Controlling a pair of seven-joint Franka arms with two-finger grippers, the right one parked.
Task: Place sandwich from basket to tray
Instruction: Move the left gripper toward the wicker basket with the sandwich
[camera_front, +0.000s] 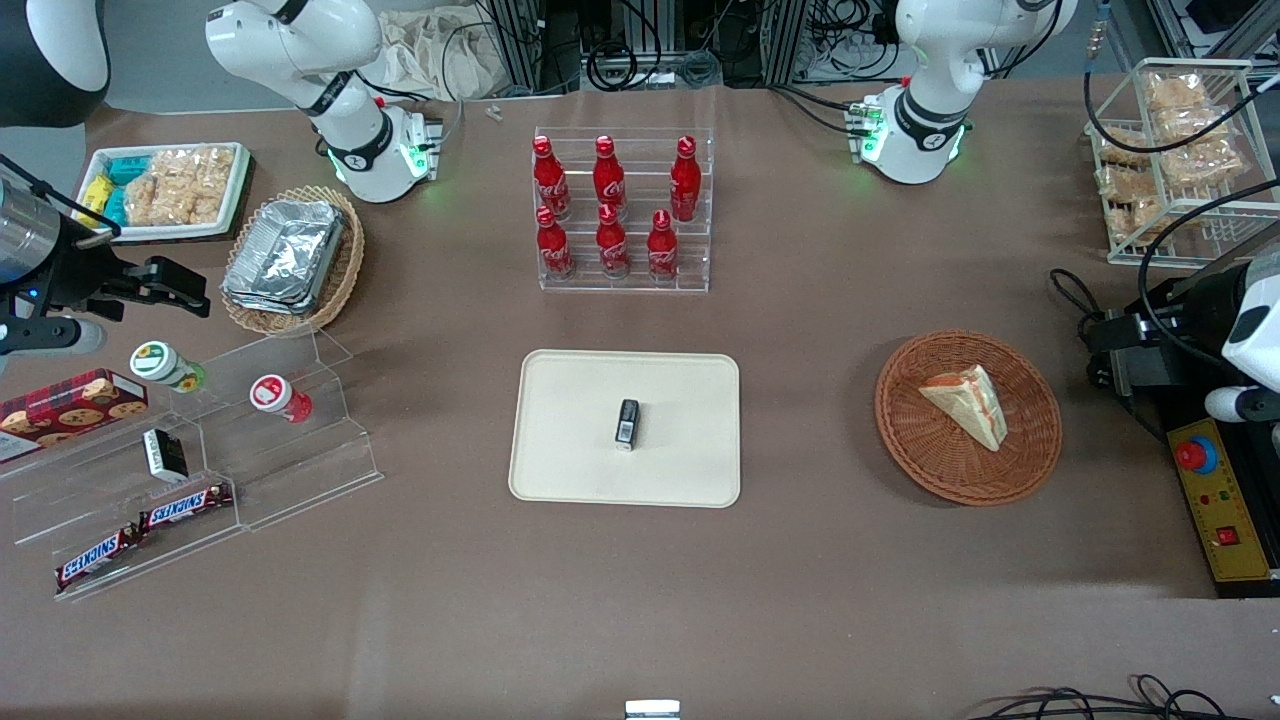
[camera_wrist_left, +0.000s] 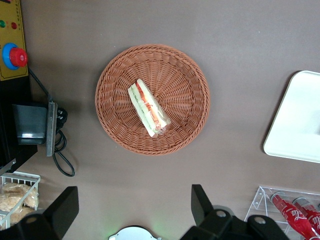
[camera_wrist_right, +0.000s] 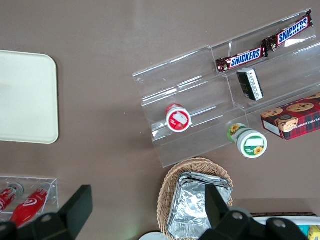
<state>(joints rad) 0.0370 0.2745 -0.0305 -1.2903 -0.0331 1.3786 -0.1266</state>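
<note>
While the sandwich waits untouched, the views read as follows.

Front view, sandwich (camera_front: 968, 404): stands on edge in the basket (camera_front: 968, 417), toward the working arm's end of the table, its cut edge up.
Front view, tray (camera_front: 626, 428): well apart from the basket, mid-table; a small dark item (camera_front: 627, 422) already lies on it, so free room is best sought beside that.
Front view, gripper: shows near the right edge, to the right of the basket.

Left wrist view, gripper (camera_wrist_left: 132, 207): hangs high above the table beside the basket, fingers (camera_wrist_left: 201, 201) spread wide and holding nothing, likely a staging pose for a descent.
Left wrist view, sandwich (camera_wrist_left: 148, 107): its cut edge with red and green filling shows here, which the front view barely gives.
Left wrist view, tray (camera_wrist_left: 295, 120): only one end shows.

Right wrist view: tray end (camera_wrist_right: 27, 97) again; neither basket nor sandwich appears.
</note>
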